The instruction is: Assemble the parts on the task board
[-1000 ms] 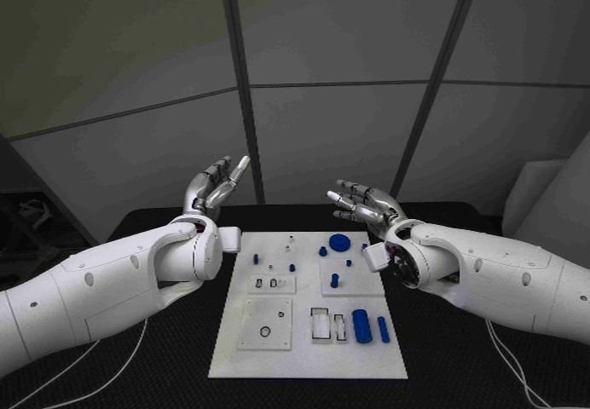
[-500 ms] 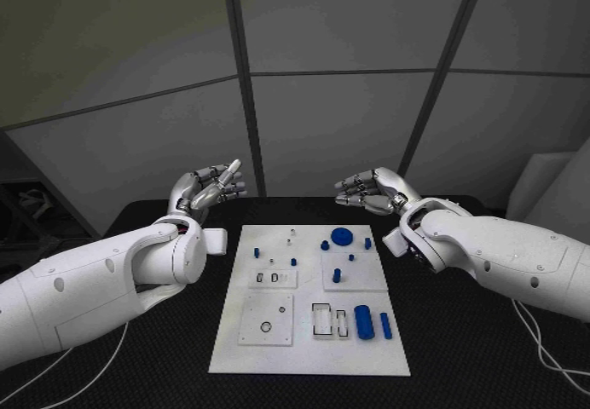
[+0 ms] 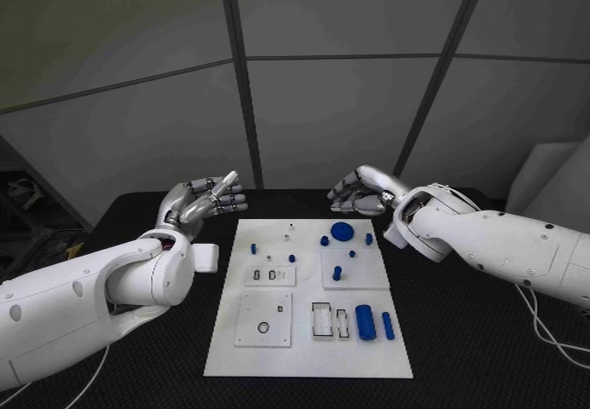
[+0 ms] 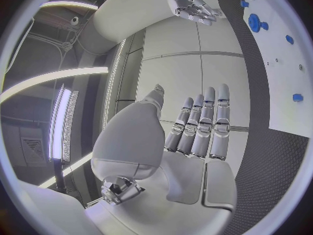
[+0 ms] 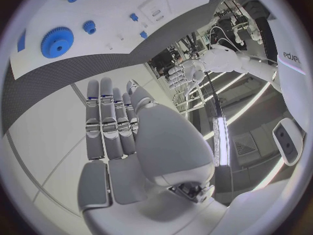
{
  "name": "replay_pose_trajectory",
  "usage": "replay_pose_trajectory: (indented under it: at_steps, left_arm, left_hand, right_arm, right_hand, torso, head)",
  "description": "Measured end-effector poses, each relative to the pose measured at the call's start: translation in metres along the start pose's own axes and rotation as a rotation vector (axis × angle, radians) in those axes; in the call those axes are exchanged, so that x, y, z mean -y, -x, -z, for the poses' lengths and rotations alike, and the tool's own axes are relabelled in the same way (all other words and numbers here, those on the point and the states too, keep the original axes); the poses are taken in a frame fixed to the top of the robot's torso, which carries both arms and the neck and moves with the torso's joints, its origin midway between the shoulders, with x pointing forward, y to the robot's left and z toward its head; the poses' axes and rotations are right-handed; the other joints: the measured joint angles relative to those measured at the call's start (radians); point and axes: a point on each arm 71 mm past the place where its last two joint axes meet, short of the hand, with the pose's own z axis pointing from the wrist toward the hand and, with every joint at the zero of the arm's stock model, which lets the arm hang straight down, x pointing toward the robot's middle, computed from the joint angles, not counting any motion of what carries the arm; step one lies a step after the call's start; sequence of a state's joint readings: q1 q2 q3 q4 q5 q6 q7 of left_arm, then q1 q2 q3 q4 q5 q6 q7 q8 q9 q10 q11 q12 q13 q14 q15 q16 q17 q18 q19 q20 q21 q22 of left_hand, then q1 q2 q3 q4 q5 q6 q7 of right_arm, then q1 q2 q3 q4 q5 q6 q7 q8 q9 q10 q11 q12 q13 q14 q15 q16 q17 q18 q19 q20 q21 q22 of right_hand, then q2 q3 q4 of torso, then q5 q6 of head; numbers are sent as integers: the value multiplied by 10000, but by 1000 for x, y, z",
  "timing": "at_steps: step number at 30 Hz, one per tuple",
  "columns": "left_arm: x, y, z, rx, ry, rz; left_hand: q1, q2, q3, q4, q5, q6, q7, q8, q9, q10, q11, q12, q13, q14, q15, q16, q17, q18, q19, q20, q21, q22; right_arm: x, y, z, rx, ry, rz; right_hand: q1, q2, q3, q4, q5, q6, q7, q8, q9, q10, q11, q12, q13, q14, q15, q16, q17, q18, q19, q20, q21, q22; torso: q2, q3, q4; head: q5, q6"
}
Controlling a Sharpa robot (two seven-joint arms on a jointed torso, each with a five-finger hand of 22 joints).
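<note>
**Both hands raised and empty behind the board**

The board (image 3: 308, 298) is laid flat at the middle of the desk (image 3: 467, 341), its long side running away from the robot. Several shallow recesses are set into it: a square panel (image 3: 266, 321) at the near left carries a dark ring, and a smaller panel (image 3: 272, 274) above it shows two small slots. Near the right edge, rectangular slots (image 3: 330, 321) are seen beside a thick blue cylinder (image 3: 364, 323) and a thinner blue peg (image 3: 387, 325), both lying along the board. A blue gear (image 3: 342, 229) is seated toward the far end, with smaller blue pieces scattered near it, among them an upright pin (image 3: 337, 273) on a square plate. What sits inside the smallest holes cannot be told.

The left hand (image 3: 203, 200) is held up beyond the board's far left corner, fingers extended and loosely apart, nothing in it; in its wrist view the fingers (image 4: 207, 122) are seen straight and side by side. The right hand (image 3: 359, 192) is held above the far right corner, fingers curled inward with nothing held.

The desk is black, and grey wall panels with dark seams stand behind it.
</note>
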State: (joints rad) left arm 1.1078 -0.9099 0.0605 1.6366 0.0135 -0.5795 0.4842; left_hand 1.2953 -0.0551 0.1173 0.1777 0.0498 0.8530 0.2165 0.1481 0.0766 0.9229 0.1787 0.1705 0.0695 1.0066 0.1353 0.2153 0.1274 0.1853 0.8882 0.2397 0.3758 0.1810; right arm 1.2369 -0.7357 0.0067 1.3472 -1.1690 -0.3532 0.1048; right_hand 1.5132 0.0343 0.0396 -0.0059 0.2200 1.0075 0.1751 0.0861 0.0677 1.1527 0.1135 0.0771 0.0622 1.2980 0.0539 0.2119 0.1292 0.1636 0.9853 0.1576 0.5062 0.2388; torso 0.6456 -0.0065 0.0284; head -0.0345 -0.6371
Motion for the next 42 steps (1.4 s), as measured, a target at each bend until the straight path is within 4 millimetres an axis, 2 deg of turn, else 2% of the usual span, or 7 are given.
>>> replay_pose_trajectory:
  at_steps: [3,6,10,13,19,28,42]
  left_arm:
    - [1,-5,6,-214,71,101]
    - [2,-8,10,-376,137,178]
    - [2,-11,13,-497,187,230]
    - [2,-12,14,-553,224,256]
    - [2,-14,15,-640,273,297]
    - [4,-21,18,-856,303,402]
    - [4,-22,19,-931,343,424]
  left_hand:
    - [0,0,-17,-17,0,0,0,0,-6,0,0,-4,-5,15,-14,0,0,0,0,0,0,7]
    - [0,0,-1,-55,0,-1,-1,0,-14,0,0,-61,-10,14,-14,-9,10,-1,0,0,37,9]
    - [0,0,-42,-96,0,-4,-3,-38,-41,0,0,-124,-22,14,-14,-64,18,0,0,0,37,18]
    - [0,0,-42,-96,0,-4,-3,-41,-43,0,0,-125,-22,14,-14,-103,18,0,-1,0,37,18]
    - [-1,0,-69,-124,0,-4,-3,-41,-57,-1,1,-156,-31,14,-14,-112,18,0,-1,0,37,17]
    - [-1,0,-69,-123,0,-5,-3,-87,-56,-1,1,-168,-31,14,-14,-148,27,0,-1,0,37,16]
    - [-1,0,-83,-193,-1,-5,-3,-87,-66,-1,1,-209,-31,13,-13,-186,30,-1,-2,0,36,15]
  right_arm:
    - [-5,-4,-2,-459,-42,885]
    - [-7,-8,-3,-872,-158,1696]
    - [-9,-13,-5,-1278,-328,2486]
    - [-11,-16,-7,-1535,-448,2990]
    - [-12,-20,-9,-1823,-608,3645]
    - [-11,-22,-12,-2021,-936,4292]
    - [-9,-25,-16,-2240,-1181,4642]
  right_hand:
    - [-224,-624,516,174,0,265,-125,-177,-11,205,-162,-117,18,1486,-419,980,901,1,706,-422,1811,1069]
    - [-437,-834,746,382,-45,264,-126,-203,-11,64,-233,-117,27,1637,-506,1747,1518,0,877,-557,2574,1540]
    - [-585,-1137,1024,660,-198,31,-176,-203,-19,-511,-171,-117,73,1637,-506,3729,2830,-17,1937,-507,4924,4324]
    - [-592,-1277,1254,826,-198,31,-176,-203,-18,-597,-119,-41,104,1637,-506,5336,4319,-245,2320,-463,6215,5922]
    - [-593,-1381,1534,974,-137,31,-176,-203,-18,-596,-118,-41,103,1673,-469,7360,6347,-510,2860,-424,7527,7702]
    - [-576,-1475,1758,1020,-56,-50,-184,-203,-17,-631,-154,-41,102,1672,-469,8670,7659,-711,3214,-397,8260,8792]
    - [-577,-1474,2152,1096,61,-12,-222,-203,-8,-524,-159,39,102,1672,-469,9519,8498,-710,3482,-382,8725,9494]
  torso:
    - [140,-23,59]
    - [276,-45,120]
    - [421,-73,182]
    - [507,-84,219]
    - [620,-102,266]
    - [685,-102,281]
    - [749,-97,276]
  head:
    - [-49,40]
    - [-106,61]
    - [-165,87]
    - [-202,120]
    - [-254,134]
    - [-247,138]
    - [-190,139]
